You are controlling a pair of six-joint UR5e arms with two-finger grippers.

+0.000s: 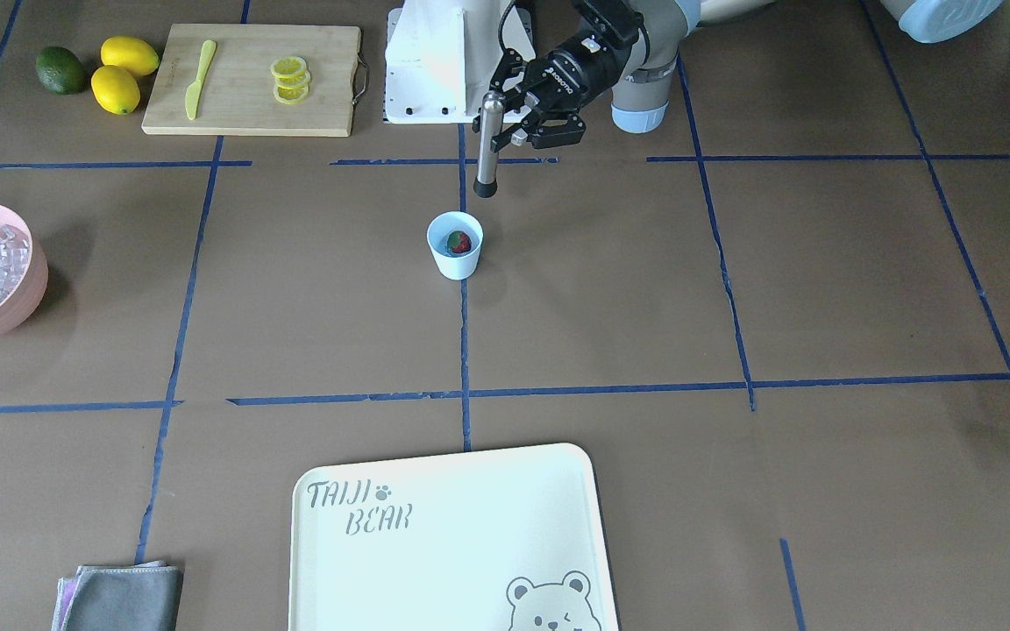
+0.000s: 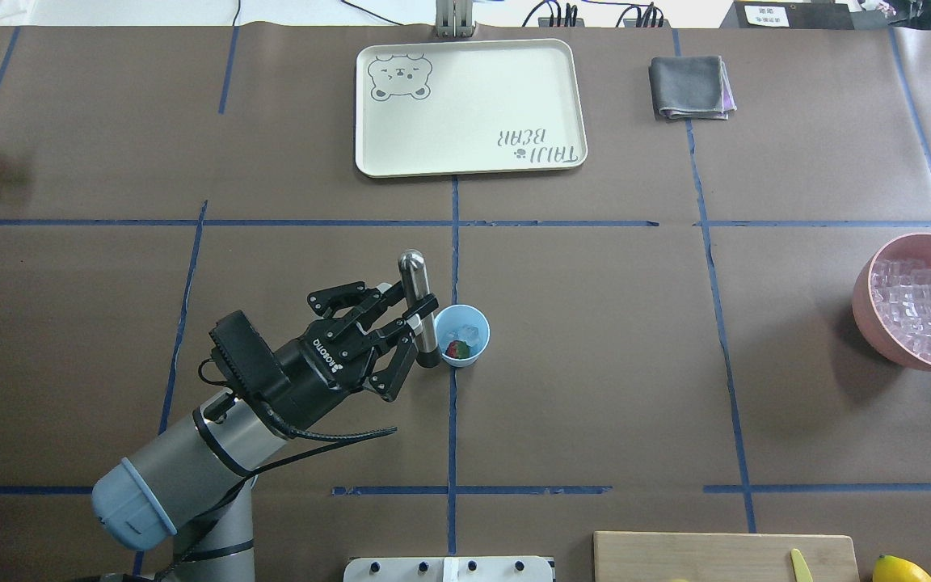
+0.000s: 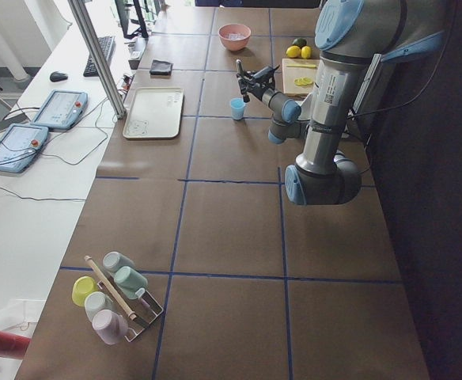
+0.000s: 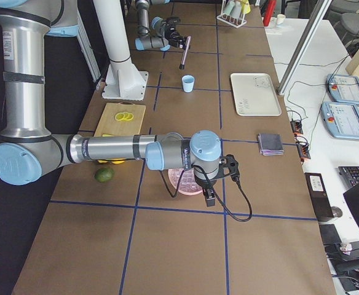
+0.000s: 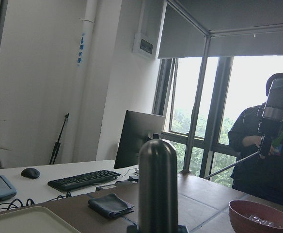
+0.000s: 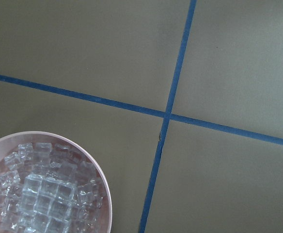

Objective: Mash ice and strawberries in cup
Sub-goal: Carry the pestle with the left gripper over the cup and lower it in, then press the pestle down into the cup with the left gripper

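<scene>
The left hand (image 2: 419, 322) is clamped on an upright metal muddler (image 2: 415, 295). From overhead its lower end seems to meet the cup (image 2: 482, 343). The front view shows the black tip hanging clear, above and behind the rim. Overhead also shows ice (image 2: 465, 331) beside the strawberry (image 2: 455, 349) in the cup, mid-worktop (image 2: 595, 364); the front view shows only the berry. The right hand (image 4: 209, 195) appears only from the right end, over the pink bowl (image 4: 174, 182), and it is wide open.
</scene>
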